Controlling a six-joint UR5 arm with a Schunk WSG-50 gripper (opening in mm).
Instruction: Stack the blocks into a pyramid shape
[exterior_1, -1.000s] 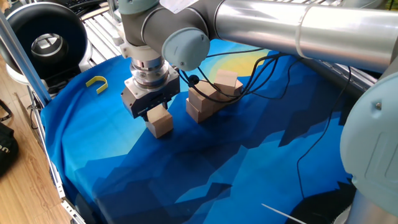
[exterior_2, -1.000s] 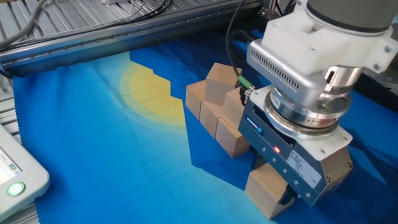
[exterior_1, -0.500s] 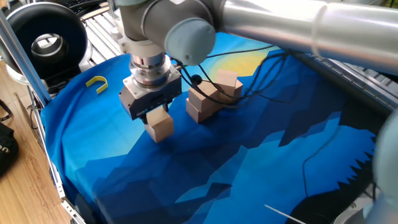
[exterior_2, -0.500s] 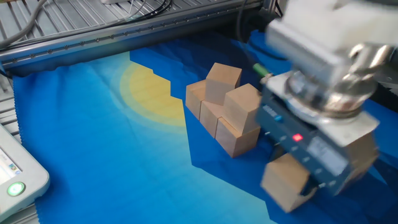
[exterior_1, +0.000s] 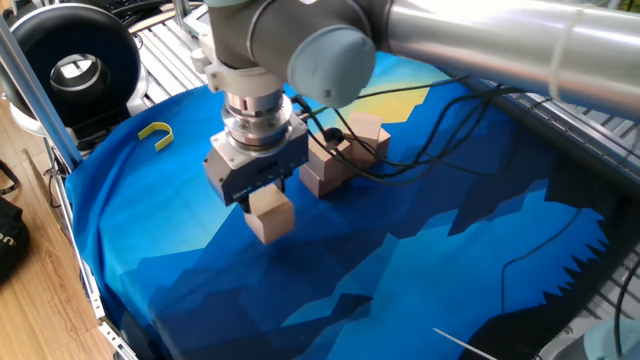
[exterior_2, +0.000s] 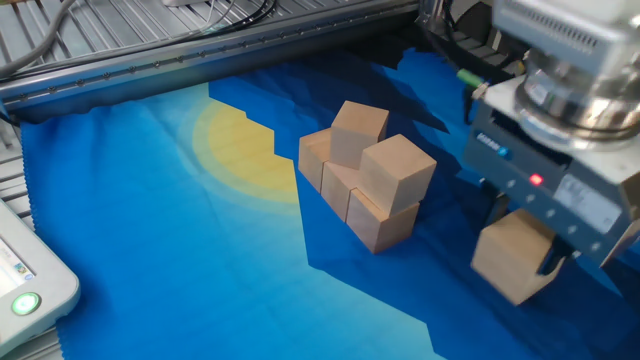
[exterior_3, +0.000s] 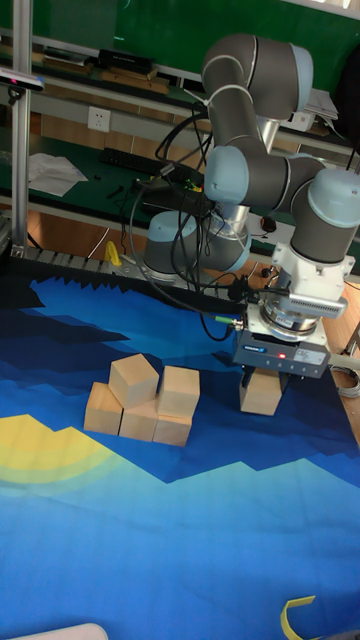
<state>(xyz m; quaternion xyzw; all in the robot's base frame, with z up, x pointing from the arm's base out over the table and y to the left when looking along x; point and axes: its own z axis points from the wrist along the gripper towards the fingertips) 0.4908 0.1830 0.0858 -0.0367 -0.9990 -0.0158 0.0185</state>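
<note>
My gripper (exterior_1: 265, 204) is shut on one tan wooden block (exterior_1: 272, 221), holding it low over the blue cloth, left of the stack in one fixed view. The same held block (exterior_2: 508, 262) hangs to the right of the stack in the other fixed view and in the tall view (exterior_3: 260, 398). The stack of blocks (exterior_3: 140, 405) has three in a bottom row and two on top (exterior_2: 398, 170). A gap of about one block width separates the held block from the stack (exterior_1: 338, 155).
A small yellow hook-shaped piece (exterior_1: 155, 133) lies on the cloth at the far left. Black cables (exterior_1: 420, 110) hang from the arm over the stack. A black round device (exterior_1: 70, 60) stands beyond the cloth's corner. A white box with a green light (exterior_2: 20, 290) sits at the table edge.
The gripper has carried the held block sideways, towards the camera in one fixed view and rightward in the other. The stack has not moved.
</note>
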